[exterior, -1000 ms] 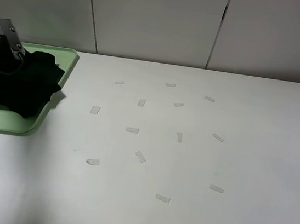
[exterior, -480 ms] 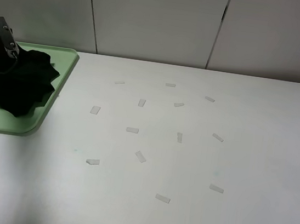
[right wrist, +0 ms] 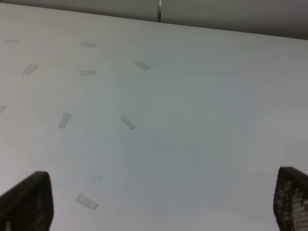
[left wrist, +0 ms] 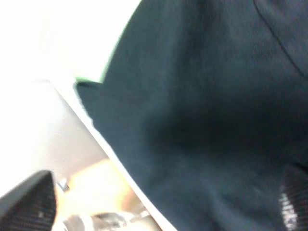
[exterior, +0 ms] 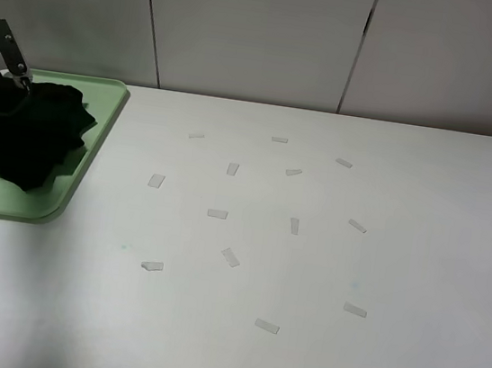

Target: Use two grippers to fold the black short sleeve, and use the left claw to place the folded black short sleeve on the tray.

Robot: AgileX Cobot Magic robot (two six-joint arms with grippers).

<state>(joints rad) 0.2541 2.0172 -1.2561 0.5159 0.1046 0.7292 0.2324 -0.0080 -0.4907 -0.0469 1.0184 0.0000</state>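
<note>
Resting on the tray (exterior: 97,142), black short sleeve (exterior: 25,137); left gripper (left wrist: 163,211) wide apart, empty.

Black short sleeve (exterior: 20,141): soft matt cloth, crumpled, fine weave visible in left wrist view (left wrist: 207,110). Tray (exterior: 63,196) under it: smooth pale green plastic, slight sheen. Table (exterior: 417,261) beside tray: smooth matt white. Tape strips (exterior: 217,214) on table: thin, pale, half-transparent. Left gripper (exterior: 1,47): black metal, dull shine.
</note>
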